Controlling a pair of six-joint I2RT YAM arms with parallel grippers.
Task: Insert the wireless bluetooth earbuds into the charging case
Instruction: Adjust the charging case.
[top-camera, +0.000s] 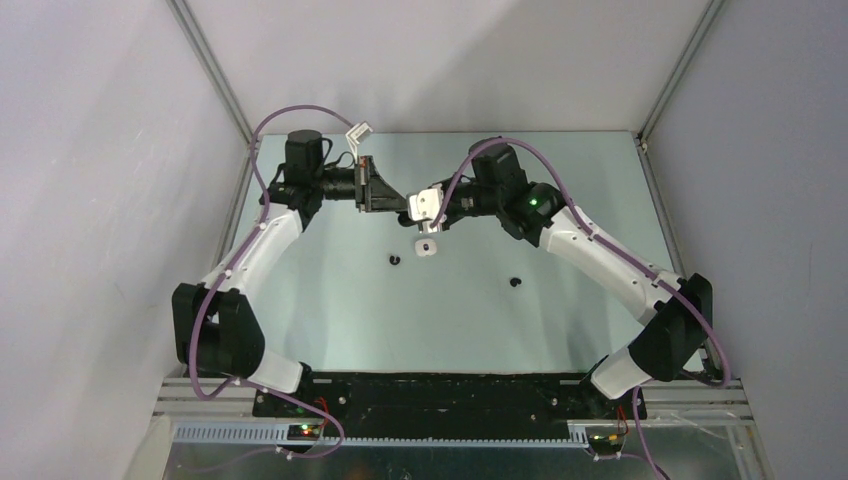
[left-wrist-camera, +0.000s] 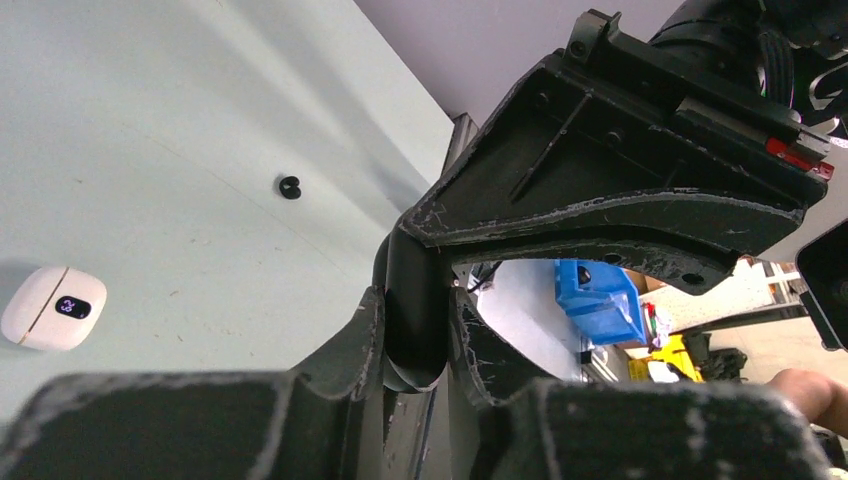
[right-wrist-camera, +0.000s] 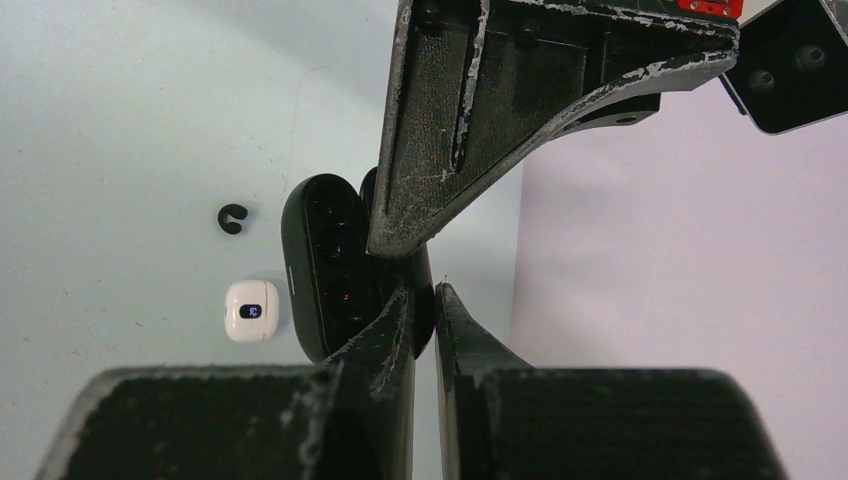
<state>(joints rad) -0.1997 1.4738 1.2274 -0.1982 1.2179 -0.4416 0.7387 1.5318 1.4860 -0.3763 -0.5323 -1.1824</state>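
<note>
A black charging case (right-wrist-camera: 325, 262) is held above the table between both grippers. My left gripper (left-wrist-camera: 415, 335) is shut on it, and the case shows edge-on between its fingers (left-wrist-camera: 412, 300). My right gripper (right-wrist-camera: 426, 305) is closed to a thin gap on the case's near edge. In the top view the left gripper (top-camera: 396, 205) and the right gripper (top-camera: 416, 208) meet tip to tip. A white case (top-camera: 427, 247) lies closed on the table just below them. Two black earbuds (top-camera: 394, 260) (top-camera: 516, 282) lie loose on the table. The white earbuds are out of view.
The pale table (top-camera: 330, 300) is walled by white panels left, right and behind. In the right wrist view the white case (right-wrist-camera: 250, 311) and one black earbud (right-wrist-camera: 232, 218) lie left of the held case. A blue bin (left-wrist-camera: 600, 300) stands outside the enclosure.
</note>
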